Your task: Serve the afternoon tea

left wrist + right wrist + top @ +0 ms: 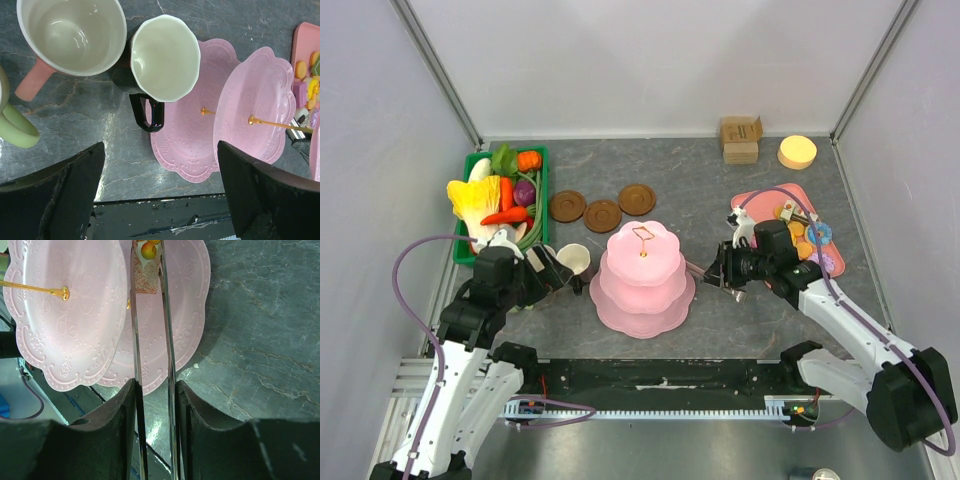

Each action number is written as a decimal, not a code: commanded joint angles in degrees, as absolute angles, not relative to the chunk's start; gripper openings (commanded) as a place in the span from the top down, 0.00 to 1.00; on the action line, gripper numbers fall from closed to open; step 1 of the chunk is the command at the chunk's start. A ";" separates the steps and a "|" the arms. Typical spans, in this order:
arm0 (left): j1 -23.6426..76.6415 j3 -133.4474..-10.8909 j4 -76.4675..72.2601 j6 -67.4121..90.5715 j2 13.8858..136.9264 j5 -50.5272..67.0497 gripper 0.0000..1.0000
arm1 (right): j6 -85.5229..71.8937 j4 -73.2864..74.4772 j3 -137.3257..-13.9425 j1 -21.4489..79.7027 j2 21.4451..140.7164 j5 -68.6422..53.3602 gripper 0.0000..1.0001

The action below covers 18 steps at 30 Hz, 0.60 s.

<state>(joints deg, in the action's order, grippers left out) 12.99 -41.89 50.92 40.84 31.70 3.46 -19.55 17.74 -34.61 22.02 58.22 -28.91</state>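
The pink tiered stand (643, 270) stands mid-table. My right gripper (725, 272) is shut on metal tongs (170, 340). The tongs' tips pinch a small cake bit (146, 270) with orange balls on top, over the stand's lower tier (190, 300). My left gripper (555, 270) is open and empty, left of the stand. In the left wrist view (160, 195) it hovers near the pink mug (70, 35), the dark mug (165, 57) and the handle of the pale mug (12, 125). Three brown saucers (602, 214) lie behind the stand. More snacks sit on a pink tray (760, 200).
A green crate (538, 200) of toy vegetables stands at the back left. Two cardboard boxes (740, 138) and a yellow round disc (797, 151) are at the back right. The black table edge (165, 220) is just below my left gripper.
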 commanded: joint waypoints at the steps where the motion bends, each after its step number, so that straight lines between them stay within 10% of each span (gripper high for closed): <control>1: 13.18 -41.75 49.04 40.08 31.38 4.83 0.01 | -19.60 11.96 -34.19 22.32 58.80 -31.20 0.58; 18: 13.10 -41.48 48.87 40.25 30.06 5.19 0.01 | -22.50 5.71 -31.64 24.08 62.58 -31.82 0.44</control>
<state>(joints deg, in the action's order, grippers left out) 12.99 -41.78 50.68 40.84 30.57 4.60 -21.69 9.34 -31.38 23.79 62.81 -31.16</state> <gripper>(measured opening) 0.993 0.537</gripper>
